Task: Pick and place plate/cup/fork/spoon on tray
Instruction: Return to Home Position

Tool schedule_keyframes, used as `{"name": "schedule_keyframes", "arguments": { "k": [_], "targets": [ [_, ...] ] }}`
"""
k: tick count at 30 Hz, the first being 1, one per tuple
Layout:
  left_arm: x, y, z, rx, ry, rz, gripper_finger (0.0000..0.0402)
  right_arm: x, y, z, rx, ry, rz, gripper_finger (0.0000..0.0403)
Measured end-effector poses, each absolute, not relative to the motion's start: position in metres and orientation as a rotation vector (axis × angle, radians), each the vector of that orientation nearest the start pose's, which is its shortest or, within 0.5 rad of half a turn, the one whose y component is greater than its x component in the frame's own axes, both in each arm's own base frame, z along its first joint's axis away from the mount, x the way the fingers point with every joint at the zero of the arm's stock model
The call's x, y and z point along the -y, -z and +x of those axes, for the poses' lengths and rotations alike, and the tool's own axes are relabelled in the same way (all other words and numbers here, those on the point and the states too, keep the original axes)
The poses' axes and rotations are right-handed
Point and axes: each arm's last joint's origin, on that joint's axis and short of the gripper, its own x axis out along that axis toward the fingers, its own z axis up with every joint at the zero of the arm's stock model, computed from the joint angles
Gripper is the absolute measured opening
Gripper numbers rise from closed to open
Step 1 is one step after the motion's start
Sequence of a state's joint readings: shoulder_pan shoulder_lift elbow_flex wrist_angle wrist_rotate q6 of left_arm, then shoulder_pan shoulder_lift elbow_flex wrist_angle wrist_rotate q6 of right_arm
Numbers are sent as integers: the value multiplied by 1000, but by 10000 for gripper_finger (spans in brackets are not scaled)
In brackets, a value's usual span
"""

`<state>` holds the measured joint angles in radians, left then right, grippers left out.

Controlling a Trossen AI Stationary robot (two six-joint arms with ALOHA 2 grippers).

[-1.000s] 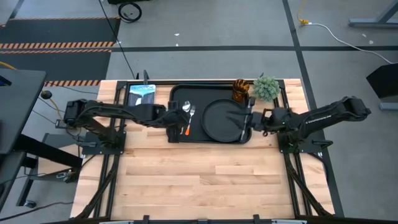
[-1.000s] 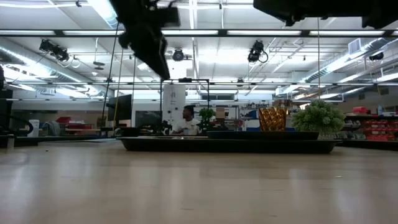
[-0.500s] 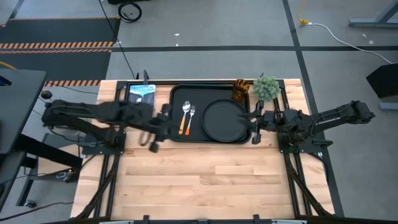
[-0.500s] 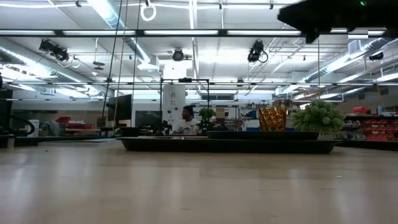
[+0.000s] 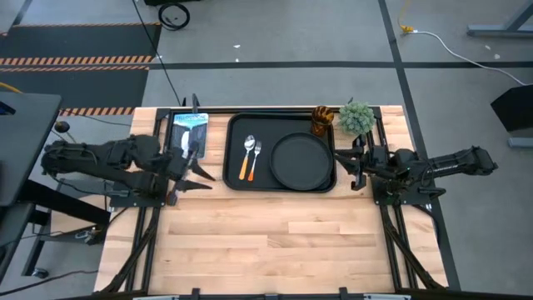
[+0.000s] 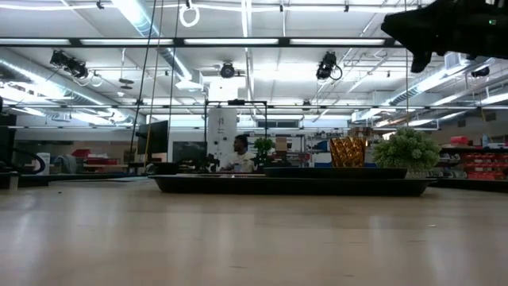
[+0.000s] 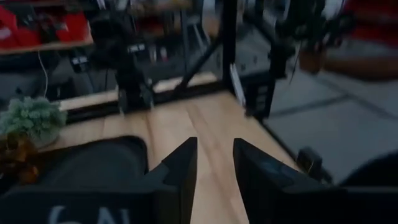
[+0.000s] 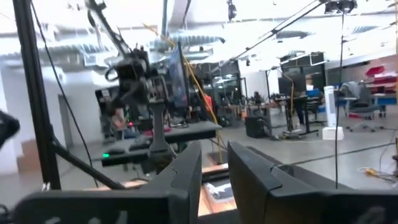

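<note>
The black tray lies at the table's far middle. On it lie the round black plate at the right, and the spoon and fork side by side at the left, handles toward the near edge. The amber cup stands at the tray's far right corner; it also shows in the low view. My left gripper hovers left of the tray, open and empty, with a narrow gap in the left wrist view. My right gripper hovers right of the tray, open and empty.
A small green plant stands beside the cup at the far right. A blue-and-white card lies left of the tray. The near half of the wooden table is bare wood. A person shows far off in the room.
My left gripper has drawn back from over the fork and spoon toward the table's left edge and has left the low view. My right gripper has drawn back from the plate's right rim toward the right edge. Plate, spoon and fork lie still on the tray.
</note>
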<state>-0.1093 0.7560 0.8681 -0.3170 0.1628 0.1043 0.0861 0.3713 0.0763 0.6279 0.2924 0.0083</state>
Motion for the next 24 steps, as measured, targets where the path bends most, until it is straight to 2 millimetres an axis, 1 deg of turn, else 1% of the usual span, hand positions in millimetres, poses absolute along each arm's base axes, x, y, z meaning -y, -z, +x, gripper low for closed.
{"name": "schedule_keyframes", "arguments": {
  "k": [3,7,9,14,17,21,24],
  "targets": [
    [22,-335,150,-86,278,29,108,0,-207,113,318,209,100,73],
    [21,-305,142,20,275,-45,104,2,-197,110,319,216,166,50],
    [20,-290,139,37,274,-79,103,2,-194,110,293,215,200,37],
    [19,-260,132,59,270,-127,102,3,-193,109,285,235,238,7],
    [19,-246,128,87,272,-143,102,5,-191,110,273,293,242,6],
    [19,-225,123,147,282,-141,99,5,-186,111,222,321,229,24],
    [18,-213,119,205,292,-131,92,5,-180,112,152,331,171,36]
  ]
}}
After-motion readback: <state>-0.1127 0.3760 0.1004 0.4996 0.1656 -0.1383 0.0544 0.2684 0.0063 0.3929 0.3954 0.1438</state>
